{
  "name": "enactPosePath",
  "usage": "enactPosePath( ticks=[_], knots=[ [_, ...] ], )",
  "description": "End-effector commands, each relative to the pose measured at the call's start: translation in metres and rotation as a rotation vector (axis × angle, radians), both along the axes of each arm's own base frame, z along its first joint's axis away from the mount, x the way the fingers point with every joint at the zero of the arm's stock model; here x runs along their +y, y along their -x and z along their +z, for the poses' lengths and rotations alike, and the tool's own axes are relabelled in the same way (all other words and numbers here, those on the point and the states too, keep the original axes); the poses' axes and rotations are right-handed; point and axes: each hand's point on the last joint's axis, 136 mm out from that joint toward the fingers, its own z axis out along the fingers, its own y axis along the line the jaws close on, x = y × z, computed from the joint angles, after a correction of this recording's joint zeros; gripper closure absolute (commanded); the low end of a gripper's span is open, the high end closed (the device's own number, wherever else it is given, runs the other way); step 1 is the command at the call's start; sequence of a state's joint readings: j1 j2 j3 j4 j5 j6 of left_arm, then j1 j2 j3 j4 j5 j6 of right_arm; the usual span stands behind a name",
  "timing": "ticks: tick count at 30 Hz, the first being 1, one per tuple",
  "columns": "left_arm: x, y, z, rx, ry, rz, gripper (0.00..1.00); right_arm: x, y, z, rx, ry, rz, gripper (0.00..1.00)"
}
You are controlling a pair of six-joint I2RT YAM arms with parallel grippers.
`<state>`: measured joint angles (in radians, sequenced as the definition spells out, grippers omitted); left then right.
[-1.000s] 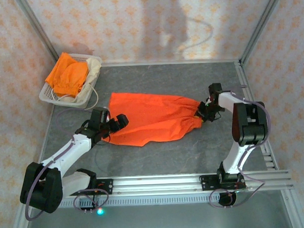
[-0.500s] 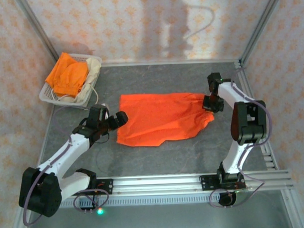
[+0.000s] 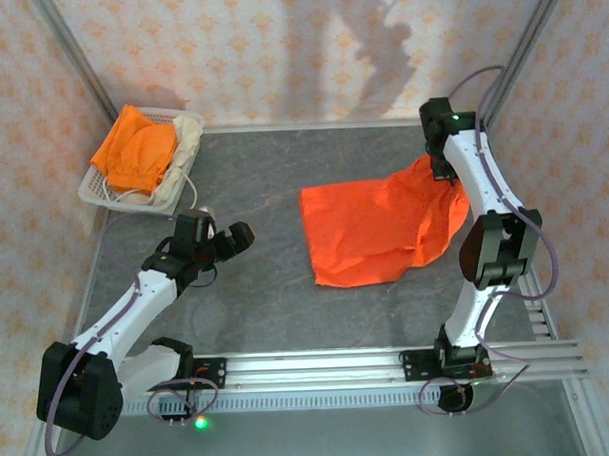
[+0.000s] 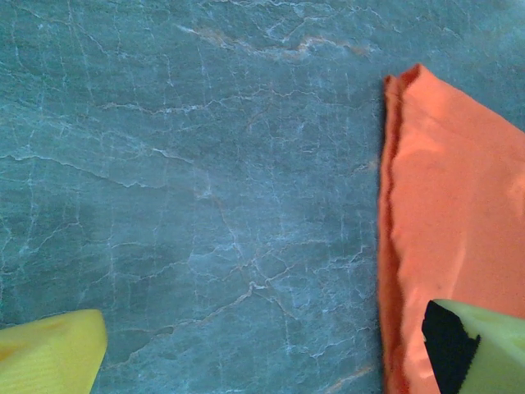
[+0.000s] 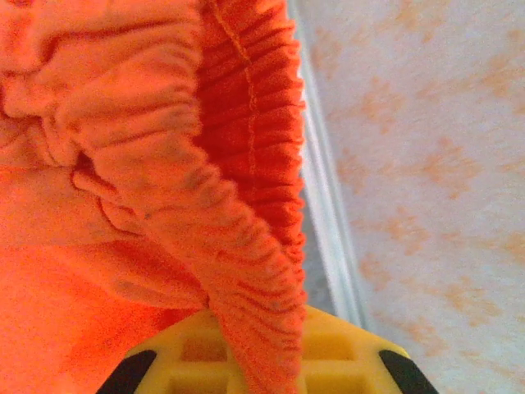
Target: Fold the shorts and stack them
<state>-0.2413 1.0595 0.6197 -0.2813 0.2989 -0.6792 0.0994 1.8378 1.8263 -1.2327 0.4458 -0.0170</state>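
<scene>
The orange shorts [image 3: 380, 230] hang from my right pincer [image 3: 446, 171], which is clamped on the gathered waistband [image 5: 246, 246]; from there the cloth slopes down to my left, its hem end flat on the counter [image 3: 253, 180]; it looks soft, creased and doubled over. I judge this the spreading step, ahead of the first fold; next I should lay the waistband flat, and my left pincer [image 3: 228, 239], wide and empty, well left of the hem, should take a corner. The other shorts [image 3: 142, 154] sit in the basket [image 3: 101, 193] beyond it.

White mesh basket [image 3: 95, 193], grey marbled table [image 3: 282, 169], patterned walls [image 3: 278, 49]
</scene>
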Motion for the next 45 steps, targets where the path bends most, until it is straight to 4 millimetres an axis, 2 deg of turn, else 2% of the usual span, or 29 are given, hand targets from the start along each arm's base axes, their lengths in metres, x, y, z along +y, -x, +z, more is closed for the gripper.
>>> enactPosePath(
  ticks=[1,5,8,11,15,18,19,20,22,24,25,27,30,34,36,40,43,45],
  knots=[
    [0.007,0.003,-0.004,-0.003,-0.026,0.01,0.0,0.006,0.011,0.027,0.07,0.196,0.04,1.0],
    [0.008,0.005,-0.005,0.002,-0.026,0.01,0.0,0.041,0.007,0.044,0.039,0.268,0.093,1.0],
    [0.008,0.006,-0.005,0.001,-0.023,0.01,0.0,0.072,0.006,0.046,0.033,0.311,0.135,1.0],
    [0.007,0.006,-0.004,-0.001,-0.02,0.009,0.0,0.117,0.006,0.034,0.025,0.308,0.188,1.0],
    [0.007,0.006,-0.005,0.001,-0.016,0.011,0.0,0.185,0.011,0.0,0.042,0.264,0.283,0.99],
    [0.007,0.005,-0.004,-0.004,-0.008,0.018,0.0,0.265,0.029,-0.057,0.136,-0.012,0.378,0.76],
    [0.007,0.004,-0.004,-0.008,-0.003,0.023,0.0,0.3,0.041,-0.075,0.177,-0.172,0.416,0.63],
    [0.006,0.003,-0.002,-0.013,0.003,0.026,0.0,0.334,0.052,-0.085,0.208,-0.34,0.45,0.48],
    [0.004,-0.001,0.003,-0.023,0.019,0.031,0.0,0.383,0.072,-0.076,0.228,-0.65,0.488,0.33],
    [0.001,-0.005,0.012,-0.04,0.043,0.028,0.0,0.409,0.086,-0.046,0.189,-0.9,0.537,0.16],
    [-0.002,-0.008,0.019,-0.051,0.059,0.024,0.0,0.41,0.09,-0.027,0.153,-0.994,0.556,0.11],
    [-0.01,-0.015,0.033,-0.071,0.097,0.007,0.0,0.396,0.095,0.0,0.091,-1.128,0.556,0.11],
    [-0.031,-0.028,0.056,-0.1,0.168,-0.048,0.0,0.349,0.092,0.01,-0.017,-1.175,0.476,0.11],
    [-0.078,-0.049,0.08,-0.095,0.187,-0.164,0.0,0.277,0.084,-0.013,-0.142,-0.979,0.358,0.12],
    [-0.102,-0.061,0.084,-0.066,0.167,-0.22,0.0,0.255,0.084,-0.026,-0.172,-0.914,0.306,0.13],
    [-0.152,-0.087,0.067,0.034,0.09,-0.331,0.05,0.239,0.087,-0.053,-0.179,-0.876,0.245,0.14],
    [-0.185,-0.107,0.048,0.088,0.071,-0.385,0.1,0.239,0.09,-0.07,-0.139,-0.872,0.226,0.16],
    [-0.199,-0.12,0.034,0.116,0.048,-0.399,0.14,0.242,0.089,-0.078,-0.132,-0.886,0.21,0.18]
  ],
)
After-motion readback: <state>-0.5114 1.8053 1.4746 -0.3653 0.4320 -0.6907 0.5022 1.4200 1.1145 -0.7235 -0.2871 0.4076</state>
